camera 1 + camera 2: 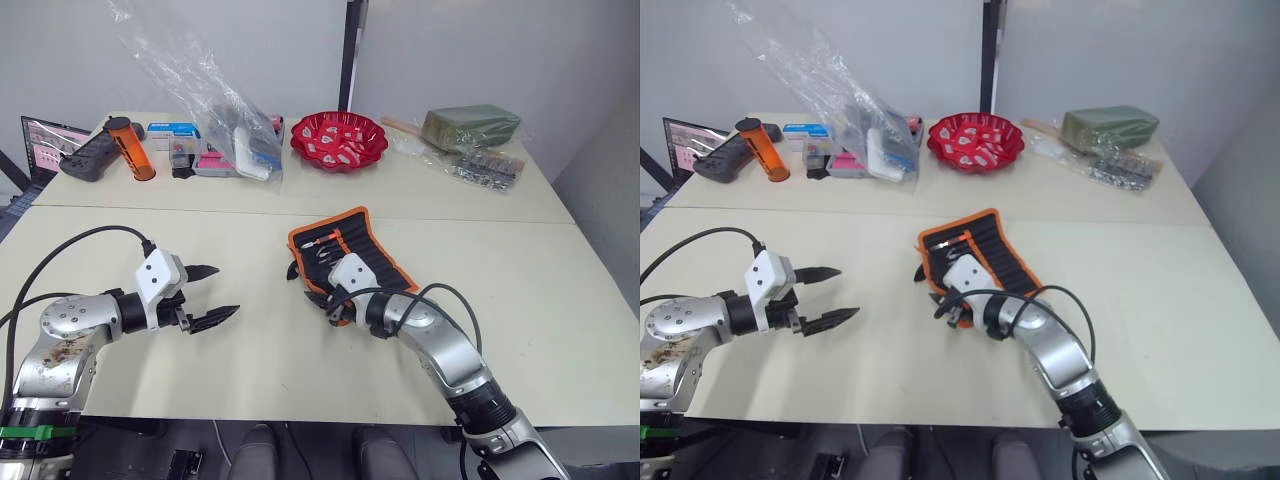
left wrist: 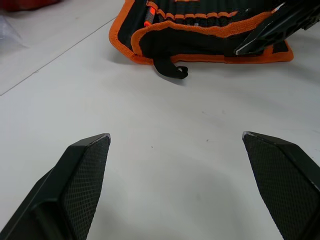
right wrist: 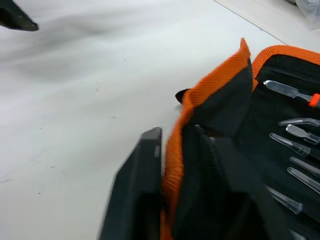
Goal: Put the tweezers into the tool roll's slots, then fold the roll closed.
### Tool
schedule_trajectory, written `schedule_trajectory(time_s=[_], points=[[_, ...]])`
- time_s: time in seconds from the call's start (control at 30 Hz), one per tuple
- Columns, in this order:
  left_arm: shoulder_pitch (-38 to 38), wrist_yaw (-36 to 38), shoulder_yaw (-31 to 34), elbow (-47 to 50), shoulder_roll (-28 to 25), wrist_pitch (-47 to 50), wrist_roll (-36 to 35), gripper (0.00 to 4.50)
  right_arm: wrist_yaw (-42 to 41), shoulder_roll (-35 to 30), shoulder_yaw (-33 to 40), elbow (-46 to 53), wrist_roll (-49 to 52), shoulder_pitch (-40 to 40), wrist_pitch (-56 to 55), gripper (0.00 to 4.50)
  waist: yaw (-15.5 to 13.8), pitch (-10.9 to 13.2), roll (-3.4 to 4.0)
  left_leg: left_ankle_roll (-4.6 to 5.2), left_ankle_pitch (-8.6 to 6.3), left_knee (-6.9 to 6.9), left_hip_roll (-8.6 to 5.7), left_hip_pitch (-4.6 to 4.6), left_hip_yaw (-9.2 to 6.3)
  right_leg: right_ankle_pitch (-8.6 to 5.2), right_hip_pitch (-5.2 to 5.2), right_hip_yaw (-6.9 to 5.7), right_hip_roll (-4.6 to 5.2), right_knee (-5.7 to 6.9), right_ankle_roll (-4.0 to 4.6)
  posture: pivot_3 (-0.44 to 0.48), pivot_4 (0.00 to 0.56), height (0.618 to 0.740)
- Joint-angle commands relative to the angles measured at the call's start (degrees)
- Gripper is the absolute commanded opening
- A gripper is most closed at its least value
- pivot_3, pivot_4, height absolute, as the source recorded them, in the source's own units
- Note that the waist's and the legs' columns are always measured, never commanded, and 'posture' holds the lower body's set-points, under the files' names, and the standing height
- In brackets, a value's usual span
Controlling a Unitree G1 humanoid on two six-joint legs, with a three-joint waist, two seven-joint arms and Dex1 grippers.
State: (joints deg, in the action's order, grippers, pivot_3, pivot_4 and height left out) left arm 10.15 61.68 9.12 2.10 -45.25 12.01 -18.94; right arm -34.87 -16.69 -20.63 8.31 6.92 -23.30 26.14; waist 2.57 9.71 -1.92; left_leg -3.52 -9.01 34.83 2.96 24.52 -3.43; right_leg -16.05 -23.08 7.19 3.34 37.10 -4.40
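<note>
Tool roll [image 1: 350,255]: lying mid-counter [image 1: 540,300], tools slotted. Right claw [image 3: 172,165]: pinching its orange near edge, lifting to fold; should be carrying the flap fully across. Left claw [image 1: 205,295]: hovering agape, well apart.

No text, label, brand, number or sign can be read on anything here.

I see the tool roll [image 1: 350,255] black with orange edging on a cream tabletop [image 1: 250,340]. The fingers [image 2: 80,170] are black with fine mesh texture, and the bowl [image 1: 338,140] is red.
</note>
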Motion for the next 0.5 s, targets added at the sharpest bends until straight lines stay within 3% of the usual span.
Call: schedule_trajectory(time_s=[0.03, 0.33, 0.5], points=[[3.42, 1.36, -2.26, -2.31, -0.24, -3.19, 1.57, 4.5, -1.45, -0.95, 1.17, 1.2, 0.11, -0.49, -1.18, 0.03, -0.06, 0.0, 0.0, 0.0, 0.0, 0.0, 0.0, 0.0, 0.0, 0.0, 0.0, 0.0, 0.0, 0.0, 0.0, 0.0, 0.15, 0.74], [10.93, 4.47, -6.03, -8.29, 1.68, -4.21, 0.92, 4.5, -9.02, -6.32, 3.58, 4.42, 4.2, 1.86, -0.54, 0.03, -0.07, 0.0, -0.01, 0.0, 0.0, 0.0, -0.01, 0.04, -0.02, 0.0, 0.01, 0.0, -0.02, 0.02, 0.01, 0.0, 0.15, 0.74], [13.27, 6.83, -11.2, -11.84, 1.7, -10.03, 6.24, 4.5, -11.6, -9.35, 4.95, 6.42, 5.86, 3.29, 0.48, 0.03, -0.13, 0.0, -0.01, 0.01, 0.01, 0.04, -0.01, 0.08, -0.03, 0.01, 0.0, 0.0, -0.03, 0.03, 0.01, 0.0, 0.15, 0.74]])
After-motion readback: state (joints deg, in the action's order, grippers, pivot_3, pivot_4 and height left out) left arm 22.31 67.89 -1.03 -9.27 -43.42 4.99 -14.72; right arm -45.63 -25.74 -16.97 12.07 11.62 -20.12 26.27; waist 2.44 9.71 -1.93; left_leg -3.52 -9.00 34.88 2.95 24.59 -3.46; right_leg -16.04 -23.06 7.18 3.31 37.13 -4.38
